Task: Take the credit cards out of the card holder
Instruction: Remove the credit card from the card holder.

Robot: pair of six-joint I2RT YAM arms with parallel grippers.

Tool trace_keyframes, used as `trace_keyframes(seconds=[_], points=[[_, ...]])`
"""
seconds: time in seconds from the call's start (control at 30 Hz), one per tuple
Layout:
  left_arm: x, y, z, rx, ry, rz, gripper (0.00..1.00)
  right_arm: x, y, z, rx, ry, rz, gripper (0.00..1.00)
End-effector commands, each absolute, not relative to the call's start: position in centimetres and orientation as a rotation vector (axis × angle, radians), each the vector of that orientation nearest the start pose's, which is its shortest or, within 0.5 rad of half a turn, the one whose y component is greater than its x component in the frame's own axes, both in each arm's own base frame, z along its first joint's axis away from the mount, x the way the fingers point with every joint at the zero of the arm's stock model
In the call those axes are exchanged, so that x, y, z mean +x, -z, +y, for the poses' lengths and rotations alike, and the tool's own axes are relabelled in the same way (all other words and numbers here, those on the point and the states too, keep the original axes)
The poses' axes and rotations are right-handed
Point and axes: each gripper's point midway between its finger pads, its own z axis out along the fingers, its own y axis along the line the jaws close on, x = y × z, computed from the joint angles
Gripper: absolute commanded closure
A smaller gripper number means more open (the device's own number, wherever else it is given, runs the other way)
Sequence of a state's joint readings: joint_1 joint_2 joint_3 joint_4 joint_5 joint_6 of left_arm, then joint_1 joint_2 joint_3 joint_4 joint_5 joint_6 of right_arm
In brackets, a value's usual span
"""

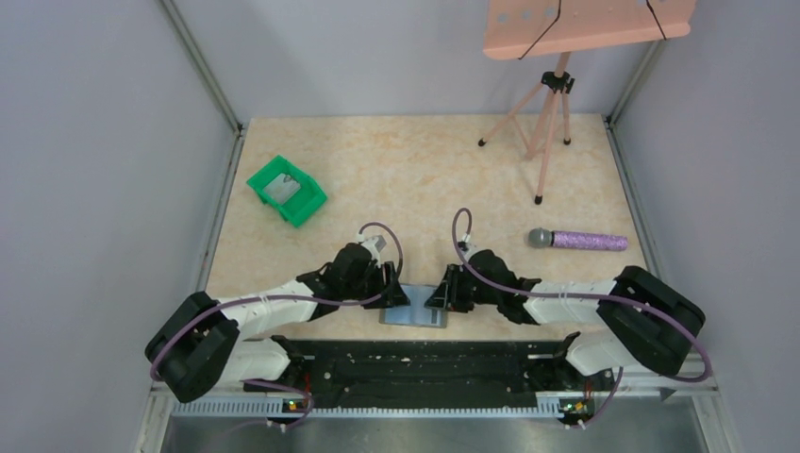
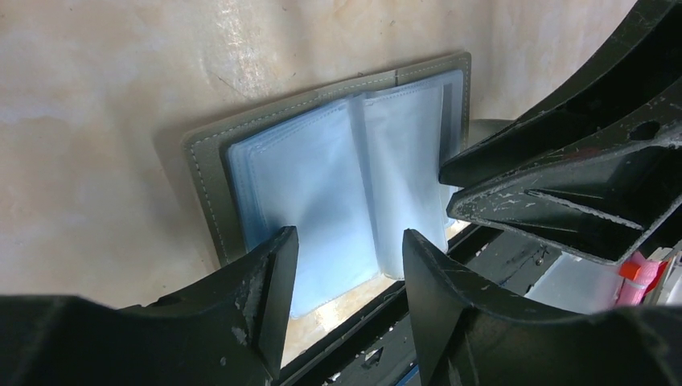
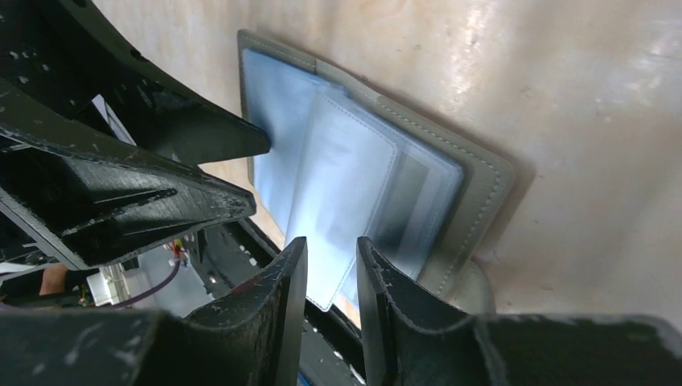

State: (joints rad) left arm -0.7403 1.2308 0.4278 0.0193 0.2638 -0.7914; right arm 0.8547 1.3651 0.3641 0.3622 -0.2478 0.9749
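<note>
A green bin sits on the table, well out beyond the left gripper and off to its left, with something pale and flat lying inside it. The left gripper hangs low near the table's near edge. Its jaws are spread wide and grasp nothing. In the left wrist view the fingers stand either side of a broad gap above the near edge of the card holder. The card holder lies open and flat directly under both tools, between the two arms in the top view. Its grey stitched cover is on the table and its pale blue plastic sleeves fan upward. Whether the sleeves hold cards cannot be told. The right gripper faces the left one from the other side, tips close together. Its jaws are open only a narrow way. In the right wrist view the near corner of one raised sleeve reaches into the slit between the fingers, and bare table shows beside it, so nothing is pinched. Beyond the right gripper and to its right lies a microphone with a purple handle. Farther out stands a pink tripod carrying a pink board.
</note>
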Motion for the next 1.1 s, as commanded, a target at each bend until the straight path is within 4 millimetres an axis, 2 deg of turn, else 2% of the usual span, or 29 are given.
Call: trace_keyframes(seconds=[0.0,0.17,0.3,0.4,0.73,0.87,1.07], points=[[15.8,-3.4,-24.3,0.062,0.953,2.601,0.43,16.3,-7.4,32.3,-0.058,-1.31,2.387,0.7],[16.2,-5.0,-23.9,0.035,0.926,2.585,0.42,16.1,-8.7,33.3,-0.09,-1.366,2.348,0.7],[17.7,-7.8,-22.9,-0.04,0.852,2.51,0.4,16.2,-8.6,33.6,-0.092,-1.371,2.343,0.71],[18.2,-9.2,-22.4,-0.077,0.842,2.461,0.38,16.3,-8.4,34.1,-0.097,-1.384,2.346,0.7],[18.8,-8.1,-19.4,-0.161,0.648,2.484,0.35,15.9,-9.4,37.8,-0.193,-1.422,2.341,0.7],[19.0,-8.4,-18.9,-0.17,0.623,2.484,0.37,15.1,-8.8,39.4,-0.252,-1.411,2.371,0.65],[19.3,-8.8,-17.9,-0.201,0.594,2.471,0.33,14.7,-8.1,39.7,-0.269,-1.403,2.388,0.58]])
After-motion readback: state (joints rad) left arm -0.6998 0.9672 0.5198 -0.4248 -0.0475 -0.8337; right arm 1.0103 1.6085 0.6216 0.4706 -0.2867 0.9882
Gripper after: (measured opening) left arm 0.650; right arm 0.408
